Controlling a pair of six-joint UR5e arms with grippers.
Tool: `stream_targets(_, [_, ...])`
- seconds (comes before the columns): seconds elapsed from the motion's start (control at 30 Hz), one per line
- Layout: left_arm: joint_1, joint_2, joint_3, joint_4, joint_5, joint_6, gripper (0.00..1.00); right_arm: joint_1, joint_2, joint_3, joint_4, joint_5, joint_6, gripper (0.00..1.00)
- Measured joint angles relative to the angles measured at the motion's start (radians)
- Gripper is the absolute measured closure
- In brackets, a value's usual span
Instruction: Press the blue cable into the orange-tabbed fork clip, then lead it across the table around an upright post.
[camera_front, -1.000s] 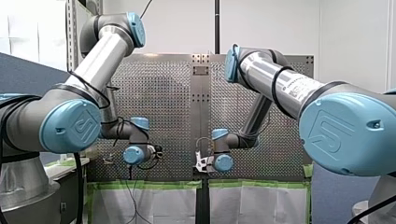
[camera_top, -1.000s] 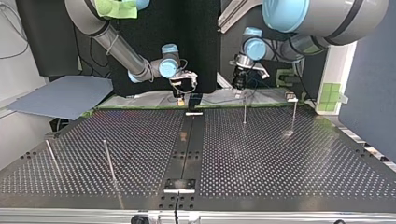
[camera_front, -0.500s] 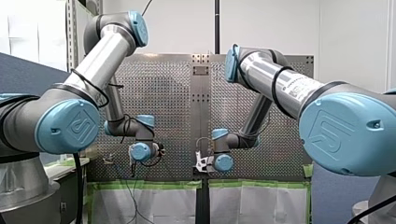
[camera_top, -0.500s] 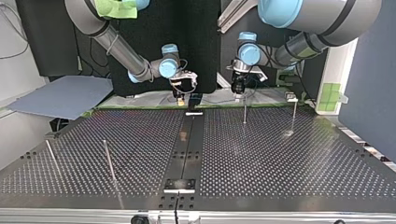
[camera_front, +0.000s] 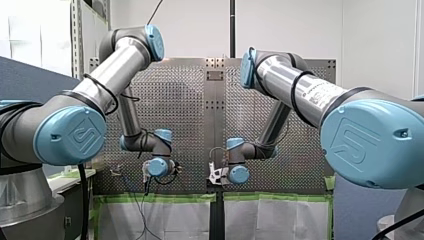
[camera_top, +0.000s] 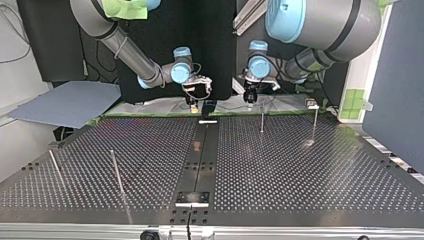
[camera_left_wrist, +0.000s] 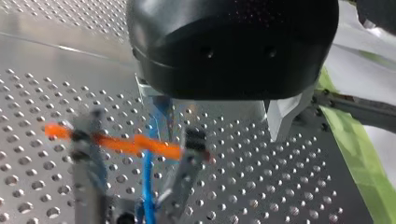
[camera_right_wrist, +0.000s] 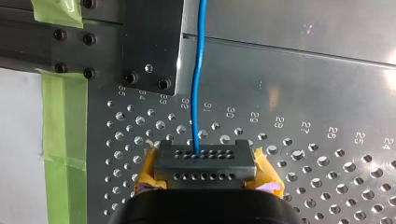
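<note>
Work looks only part done. In the left wrist view the blue cable (camera_left_wrist: 148, 182) runs between the two prongs of the fork clip (camera_left_wrist: 91, 158) and crosses its orange tab (camera_left_wrist: 112, 141). So I think the cable is in the clip or very nearly in. The clip is blurry, though, and I cannot tell if the cable is pushed all the way down. The trip across the counter (camera_top: 300, 175) is not yet done. In the top view I see no cable going round any upright post (camera_top: 262, 119).

My left claw (camera_left_wrist: 217, 126) hangs just above the clip. Its metal fingers (camera_left_wrist: 280, 116) are wide apart and hold nothing, and the cable passes close by one of them. My right claw (camera_right_wrist: 204, 161) has yellow pads (camera_right_wrist: 266, 175). Its fingers are apart, gripping a dark block with rows of holes, and the blue cable runs straight out ahead of it over the counter.
</note>
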Motion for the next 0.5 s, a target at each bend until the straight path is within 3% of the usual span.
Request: stream_targets(0.5, [-0.008,-0.008,0.045,-0.035,-0.04,0.021,0.0,0.001,0.0,0.0,0.0,0.0,0.0,1.0])
